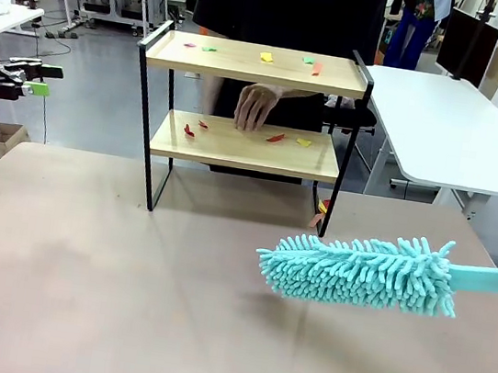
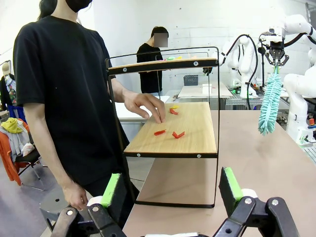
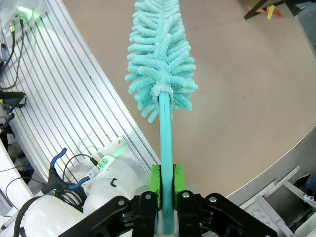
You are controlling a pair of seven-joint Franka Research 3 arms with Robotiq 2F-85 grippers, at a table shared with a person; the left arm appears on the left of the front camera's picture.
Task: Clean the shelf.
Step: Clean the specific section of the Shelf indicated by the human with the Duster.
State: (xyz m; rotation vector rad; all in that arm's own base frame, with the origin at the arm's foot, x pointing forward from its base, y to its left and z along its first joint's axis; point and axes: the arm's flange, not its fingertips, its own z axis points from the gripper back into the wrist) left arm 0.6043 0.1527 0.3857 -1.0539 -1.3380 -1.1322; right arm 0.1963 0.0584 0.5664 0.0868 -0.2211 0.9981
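The duster [image 1: 358, 269] is gripped in the right claw [image 3: 166, 180]; the left claw [image 2: 171, 187] is released. Ahead of the left claw, the shelf [image 1: 257, 62] could be tipped by a hard sweep, or the person's hand [image 1: 258, 106] on it struck.

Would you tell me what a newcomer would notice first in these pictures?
The fluffy teal duster stands out, held by its handle in the right gripper over the near right of the table. Behind it, the shelf carries small coloured scraps on both boards, and a person's hand touches the lower one.
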